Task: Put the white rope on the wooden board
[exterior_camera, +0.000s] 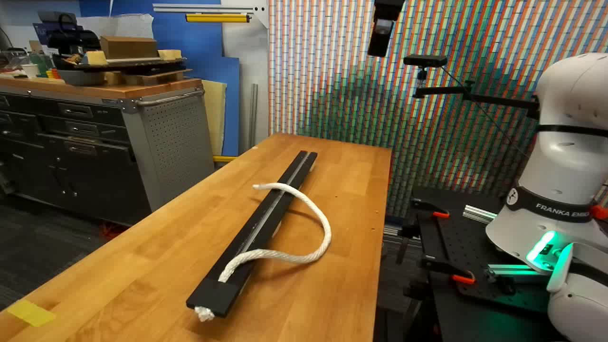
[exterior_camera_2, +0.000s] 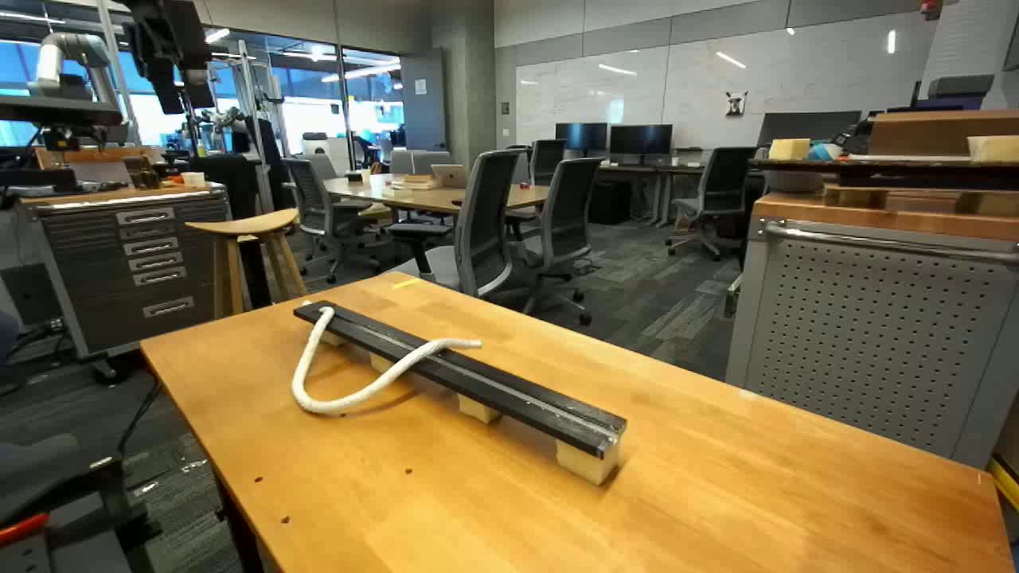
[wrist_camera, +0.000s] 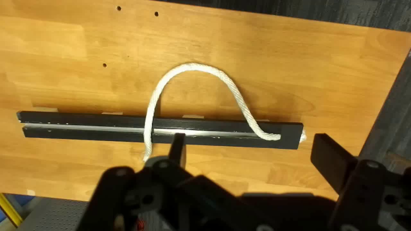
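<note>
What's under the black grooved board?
Four pale blocks, spaced along the board; a white tuft pokes out at one end. Block tops, and whether the tuft joins the white rope, are covered.

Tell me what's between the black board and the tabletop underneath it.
Pale blocks sit between the black board and the tabletop, raising the board off the wood; four of them show in an exterior view.

In the wrist view, the board (wrist_camera: 202, 124) runs between the counter's (wrist_camera: 289, 64) top and bottom edges, its right end well short of the right edge. The rope (wrist_camera: 192, 66) bows toward the top edge; its right end lies on the board, its left part crosses it, ending toward the bottom edge. In an exterior view, blocks (exterior_camera_2: 478, 408) sit between board and counter; tape (exterior_camera_2: 407, 283) lies by the far corner.
</note>
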Tool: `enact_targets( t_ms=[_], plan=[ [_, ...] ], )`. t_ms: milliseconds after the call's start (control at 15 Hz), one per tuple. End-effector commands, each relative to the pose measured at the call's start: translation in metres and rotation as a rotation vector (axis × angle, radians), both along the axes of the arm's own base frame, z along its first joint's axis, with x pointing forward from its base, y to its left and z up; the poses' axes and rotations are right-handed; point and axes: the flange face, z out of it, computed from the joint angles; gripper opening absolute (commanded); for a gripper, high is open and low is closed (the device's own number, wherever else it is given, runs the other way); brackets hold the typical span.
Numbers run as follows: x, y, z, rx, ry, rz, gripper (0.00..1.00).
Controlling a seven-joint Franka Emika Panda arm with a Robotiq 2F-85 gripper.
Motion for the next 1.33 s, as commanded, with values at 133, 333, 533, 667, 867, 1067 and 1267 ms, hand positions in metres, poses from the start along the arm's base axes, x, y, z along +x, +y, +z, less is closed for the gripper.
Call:
enact_targets(
  t_ms=[133, 333, 533, 667, 867, 1067, 1267],
  plan=[
    [0.000, 0.001, 0.008, 0.004, -0.013, 0.001, 1.00],
    [0.000, 0.001, 0.008, 0.004, -0.014, 0.002, 1.00],
    [0.000, 0.001, 0.008, 0.004, -0.014, 0.002, 1.00],
    [0.009, 0.000, 0.008, -0.012, -0.035, -0.030, 1.00],
    [0.030, -0.005, 0.009, -0.022, -0.045, -0.036, 1.00],
    [0.056, -0.012, 0.012, -0.041, -0.067, -0.080, 1.00],
    [0.086, -0.020, 0.014, -0.057, -0.097, -0.143, 1.00]
  ],
)
